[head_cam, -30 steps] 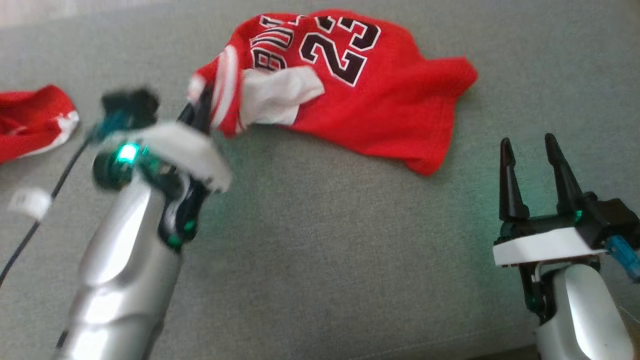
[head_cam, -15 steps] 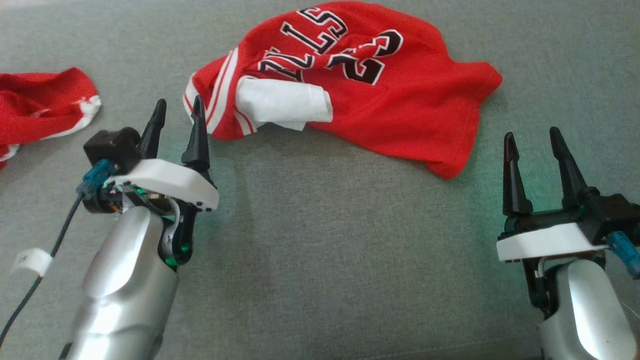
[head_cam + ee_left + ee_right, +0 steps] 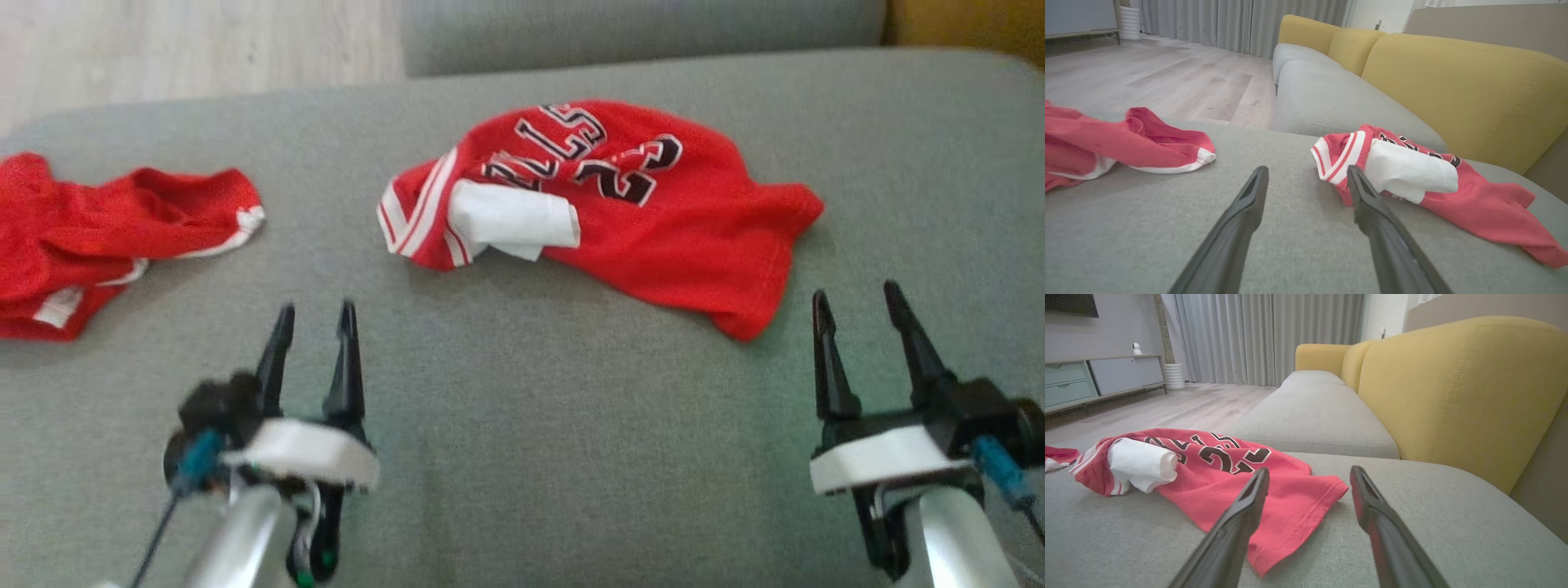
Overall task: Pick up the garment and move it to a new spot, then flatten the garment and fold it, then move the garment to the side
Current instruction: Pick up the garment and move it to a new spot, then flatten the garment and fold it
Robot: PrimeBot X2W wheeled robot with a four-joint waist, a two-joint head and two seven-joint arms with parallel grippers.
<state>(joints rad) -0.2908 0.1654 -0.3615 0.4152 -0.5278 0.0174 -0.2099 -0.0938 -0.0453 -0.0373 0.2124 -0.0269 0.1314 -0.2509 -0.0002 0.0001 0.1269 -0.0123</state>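
The crumpled garment (image 3: 653, 237) lay ahead-right of my left gripper (image 3: 317, 307) and ahead-left of my right gripper (image 3: 855, 290), both empty and spread apart, so I judged that pinching opposite edges low would flatten it best.

Two red fabric garments are in view: one crumpled red jersey with black-and-white lettering (image 3: 669, 237) and one bunched red cloth with white trim (image 3: 106, 237). There are two grippers, the left gripper (image 3: 317, 307) and the right gripper (image 3: 854, 290), each with two long dark fingers.
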